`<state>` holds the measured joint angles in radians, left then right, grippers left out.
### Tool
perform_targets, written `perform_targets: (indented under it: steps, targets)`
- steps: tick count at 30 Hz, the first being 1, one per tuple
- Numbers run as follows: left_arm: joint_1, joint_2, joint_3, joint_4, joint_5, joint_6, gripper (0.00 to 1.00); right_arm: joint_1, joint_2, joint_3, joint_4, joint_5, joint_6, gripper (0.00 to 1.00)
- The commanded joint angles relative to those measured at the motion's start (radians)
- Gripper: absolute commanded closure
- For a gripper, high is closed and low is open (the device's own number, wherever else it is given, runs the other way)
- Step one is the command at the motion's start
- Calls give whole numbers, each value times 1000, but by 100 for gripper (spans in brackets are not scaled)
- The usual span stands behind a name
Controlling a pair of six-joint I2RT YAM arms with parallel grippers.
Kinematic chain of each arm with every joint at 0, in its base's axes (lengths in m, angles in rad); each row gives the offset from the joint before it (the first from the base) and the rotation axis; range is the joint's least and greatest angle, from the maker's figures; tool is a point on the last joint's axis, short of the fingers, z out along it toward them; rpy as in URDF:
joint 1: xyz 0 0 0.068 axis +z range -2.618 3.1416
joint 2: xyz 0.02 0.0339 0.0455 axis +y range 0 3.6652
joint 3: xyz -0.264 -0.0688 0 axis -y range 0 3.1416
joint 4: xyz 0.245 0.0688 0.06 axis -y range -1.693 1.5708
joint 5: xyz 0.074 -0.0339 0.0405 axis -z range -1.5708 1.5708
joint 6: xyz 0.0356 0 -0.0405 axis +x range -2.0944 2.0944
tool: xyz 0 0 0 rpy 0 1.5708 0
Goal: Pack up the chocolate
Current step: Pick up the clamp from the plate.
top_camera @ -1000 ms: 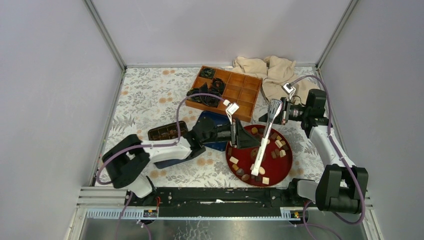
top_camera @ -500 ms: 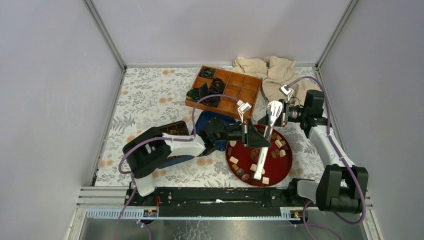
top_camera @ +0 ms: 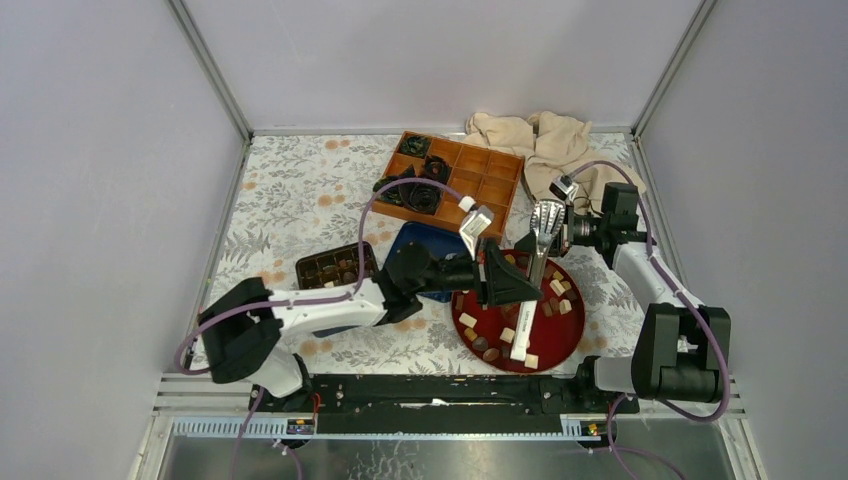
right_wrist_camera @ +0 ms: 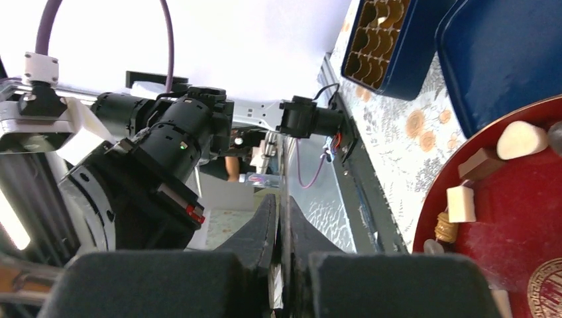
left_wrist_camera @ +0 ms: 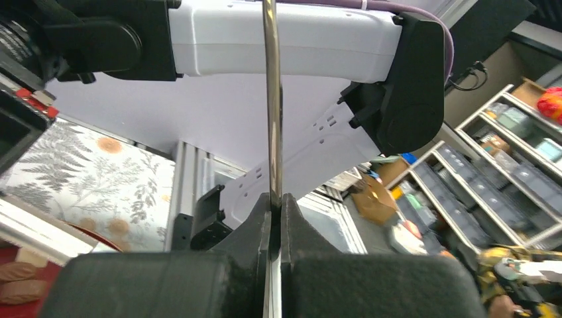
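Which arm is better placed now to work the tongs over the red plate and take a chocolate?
Left, probably. The left gripper is shut on the tongs at mid-length, over the red plate with the chocolates. The right gripper pinches only their far end.

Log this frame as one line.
left end effector: shut on tongs | right end effector: shut on tongs | tongs: slanted over plate | chocolates: on plate
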<state>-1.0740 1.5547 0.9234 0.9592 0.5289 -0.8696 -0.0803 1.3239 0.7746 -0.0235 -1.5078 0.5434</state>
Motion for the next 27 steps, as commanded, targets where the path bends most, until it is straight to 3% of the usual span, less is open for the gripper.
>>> perform_targets:
  steps: [1,2,4,6,10,11,19,27]
  targets:
    - [-33,-123,-51,267,-153,136,100,-9,18,0,85,59,-101,100]
    - [-30,-116,-73,275,-177,120,94,-9,8,3,85,51,-103,100]
    - [-25,-88,-91,271,-203,83,67,-9,-18,15,82,38,-109,100]
    - [-16,-54,-89,244,-198,38,49,-9,-52,35,53,31,-135,100]
    - [1,-26,-126,229,-186,-8,19,-9,-92,118,-173,29,-307,100]
    - [3,-37,-154,250,-198,-3,4,-9,-95,136,-220,28,-346,100]
    - [3,-116,-434,512,-264,4,1,-10,-109,193,-326,-20,-423,100]
    - [-17,34,-354,580,-236,-27,1,-9,-72,354,-609,-33,-603,100]
